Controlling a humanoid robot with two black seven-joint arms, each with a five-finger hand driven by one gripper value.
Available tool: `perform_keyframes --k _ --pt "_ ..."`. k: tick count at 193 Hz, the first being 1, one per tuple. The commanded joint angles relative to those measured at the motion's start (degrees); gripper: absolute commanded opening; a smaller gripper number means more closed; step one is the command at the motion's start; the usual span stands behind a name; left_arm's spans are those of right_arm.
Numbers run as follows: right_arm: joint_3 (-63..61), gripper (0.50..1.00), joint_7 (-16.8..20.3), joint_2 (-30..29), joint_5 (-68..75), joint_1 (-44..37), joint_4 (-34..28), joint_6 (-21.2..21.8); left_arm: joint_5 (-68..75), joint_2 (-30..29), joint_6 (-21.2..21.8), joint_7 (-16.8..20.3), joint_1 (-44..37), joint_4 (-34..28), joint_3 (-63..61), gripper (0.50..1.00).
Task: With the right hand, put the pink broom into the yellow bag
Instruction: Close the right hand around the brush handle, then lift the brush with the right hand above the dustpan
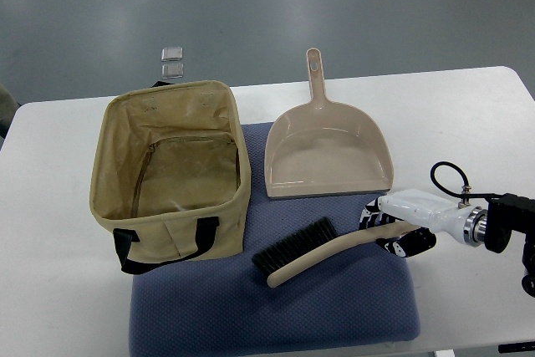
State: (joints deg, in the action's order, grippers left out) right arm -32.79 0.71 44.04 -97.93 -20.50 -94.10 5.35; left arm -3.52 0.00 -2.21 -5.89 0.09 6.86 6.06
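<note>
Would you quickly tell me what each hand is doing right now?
Left hand: not in view.
Right hand: closed around the handle of the broom.

At centre left, the bag (171, 175) was khaki-tan with black handles. The dustpan (327, 150) at upper centre and the broom (322, 252) handle were beige-pink, the bristles black. The mat (276, 303) at the bottom was blue-grey with a fine dotted weave. The table (468, 114) was white, as was the right hand (401, 223), with black fingers (410, 244).
</note>
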Motion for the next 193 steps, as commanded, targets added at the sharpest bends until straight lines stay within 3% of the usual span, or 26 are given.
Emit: perform_keyframes --k 1,24,102,193 --pt "-0.88 0.500 0.00 0.34 0.10 -0.33 0.05 -0.69 0.00 0.00 0.01 0.00 0.00 0.00 0.00 1.000" --pt "-2.19 0.500 0.00 0.69 0.37 -1.04 0.05 -2.97 0.00 0.00 0.01 0.00 0.00 0.00 0.00 1.000" --pt "-10.37 0.500 -0.27 2.98 3.09 -4.02 0.40 -3.06 0.00 0.00 0.01 0.00 0.00 0.00 0.00 1.000" --pt "-13.01 0.500 0.00 6.06 9.68 -19.93 3.39 -0.07 0.00 0.00 0.01 0.00 0.00 0.00 0.00 1.000"
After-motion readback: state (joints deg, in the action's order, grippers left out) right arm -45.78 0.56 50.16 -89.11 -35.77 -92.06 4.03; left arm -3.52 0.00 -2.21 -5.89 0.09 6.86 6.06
